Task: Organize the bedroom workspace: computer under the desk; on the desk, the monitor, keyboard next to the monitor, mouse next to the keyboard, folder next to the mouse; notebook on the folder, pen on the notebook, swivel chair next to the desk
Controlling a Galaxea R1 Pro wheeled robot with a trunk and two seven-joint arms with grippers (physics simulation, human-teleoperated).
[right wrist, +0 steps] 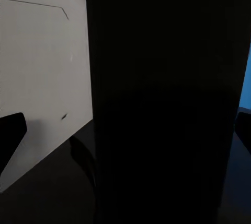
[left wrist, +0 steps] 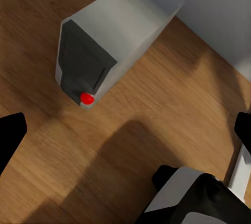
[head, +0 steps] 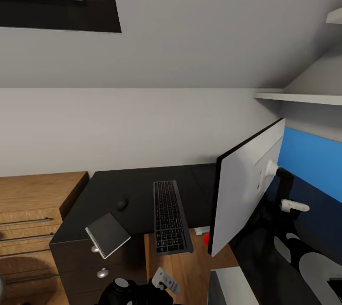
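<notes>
The white-backed monitor hangs tilted over the black desk's right front corner, its lower corner below the desk edge. My right gripper is open around its dark stand, with the monitor's white back beside it. The keyboard lies on the desk and sticks out past the front edge. The mouse sits to its left. A grey flat notebook or folder tips over the desk's front left corner. My left gripper stands open above the computer tower, which lies on the wooden floor.
A wooden drawer unit stands left of the desk, whose own drawers have round knobs. A white shelf juts from the right wall over a blue panel. My base is close to the tower.
</notes>
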